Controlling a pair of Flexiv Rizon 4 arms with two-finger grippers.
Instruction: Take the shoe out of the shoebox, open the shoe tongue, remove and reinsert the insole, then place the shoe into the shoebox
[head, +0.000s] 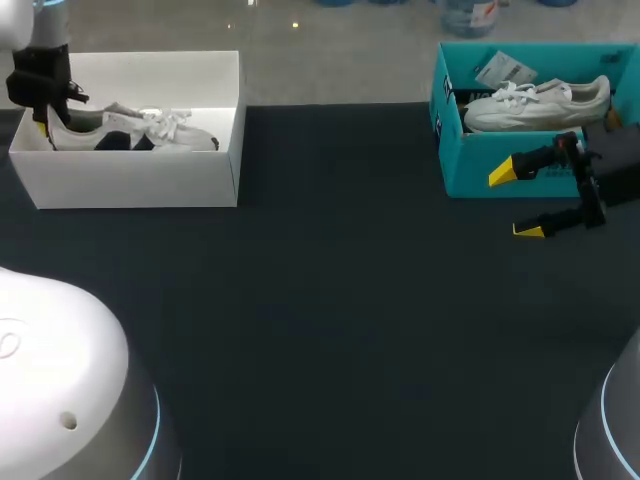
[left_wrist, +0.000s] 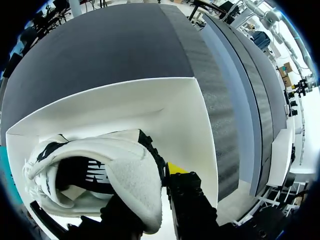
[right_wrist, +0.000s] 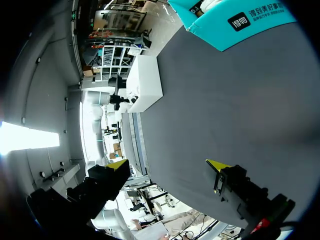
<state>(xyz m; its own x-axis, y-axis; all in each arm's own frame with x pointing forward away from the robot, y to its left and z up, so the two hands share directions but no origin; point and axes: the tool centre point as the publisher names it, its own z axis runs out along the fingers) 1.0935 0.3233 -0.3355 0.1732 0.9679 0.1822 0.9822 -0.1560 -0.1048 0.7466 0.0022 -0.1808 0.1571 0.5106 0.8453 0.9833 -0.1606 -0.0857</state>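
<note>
Clamping on the heel of the white shoe, the left gripper is reaching down into the white shoebox at the upper left of the head frame. In the left wrist view the padded heel collar is sitting between the two fingers. One yellow tip is pressing against the collar's outer side, while the other finger is mostly hiding behind the collar. I am judging this a narrow, closed grip on the heel.

The shoe is lying on its sole inside that box, toe pointing toward the frame's middle, so the gripper is about to let go. Returning the shoe to the box is happening now.

Over at the right edge of the head frame, the right gripper is hanging above the dark table with its fingers spread wide and nothing between them. It is sitting just in front of a teal shoebox at the upper right, which is holding a second white shoe.
</note>
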